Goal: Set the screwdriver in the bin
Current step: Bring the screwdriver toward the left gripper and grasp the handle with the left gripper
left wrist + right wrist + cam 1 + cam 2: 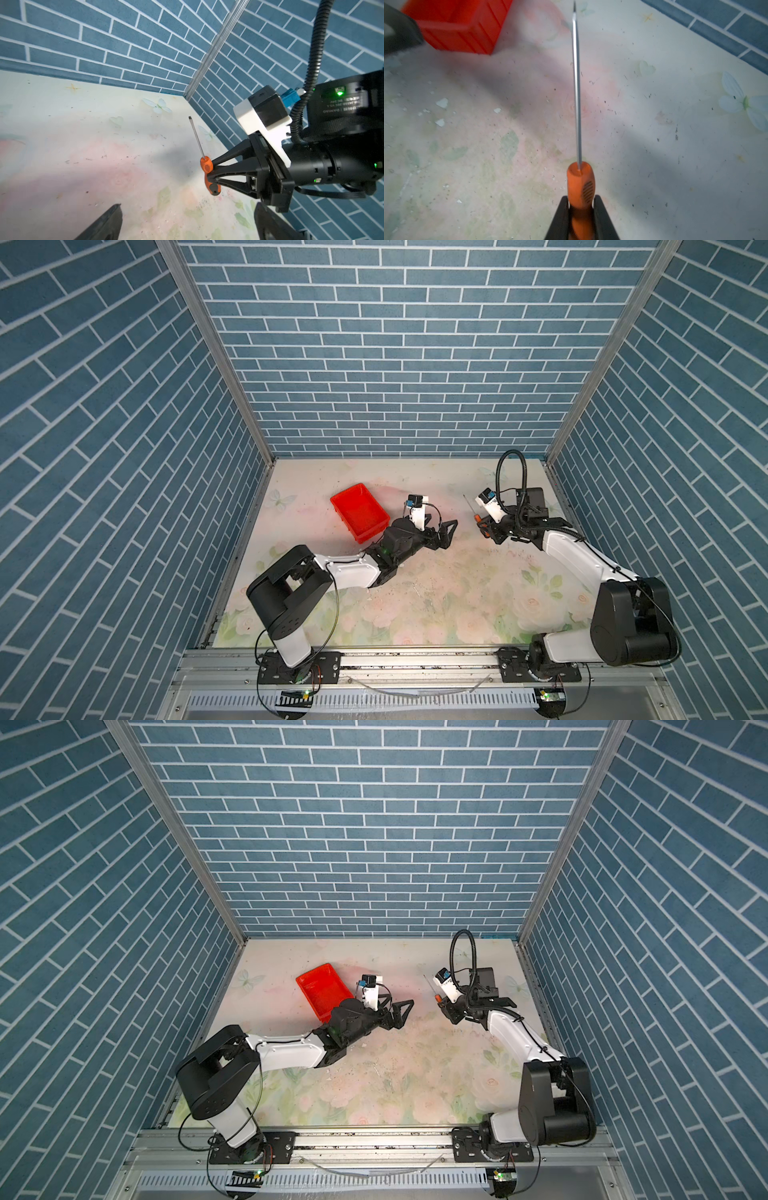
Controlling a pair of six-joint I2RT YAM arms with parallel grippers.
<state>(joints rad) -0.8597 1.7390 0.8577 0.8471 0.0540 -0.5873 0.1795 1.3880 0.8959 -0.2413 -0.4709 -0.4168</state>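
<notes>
**Screwdriver gripped in the right hand, well apart from the bin**

The floral worktop (415, 593) fills the floor of a blue brick-patterned booth. In both top views, the bin (359, 510) (324, 990) sits toward 10 o'clock from the worktop's middle. It is bright red, shallow and rectangular, its walls are low, and nothing lies inside.

The left hand (451, 535) lies just beside the bin's 4 o'clock corner, spread wide and grasping nothing.

The right hand (482, 526) (209, 170) is toward 2 o'clock and is clenched on the screwdriver (473, 510) (205, 166) (580, 182). Its black fingers (562, 216) pinch the handle from both sides.

The screwdriver's handle is orange with a ribbed oval patch and a black butt end. Its thin silver shaft ends in a flat dark tip. In a top view the shaft points toward 11 o'clock. The bin is off toward 9 o'clock from the screwdriver.
</notes>
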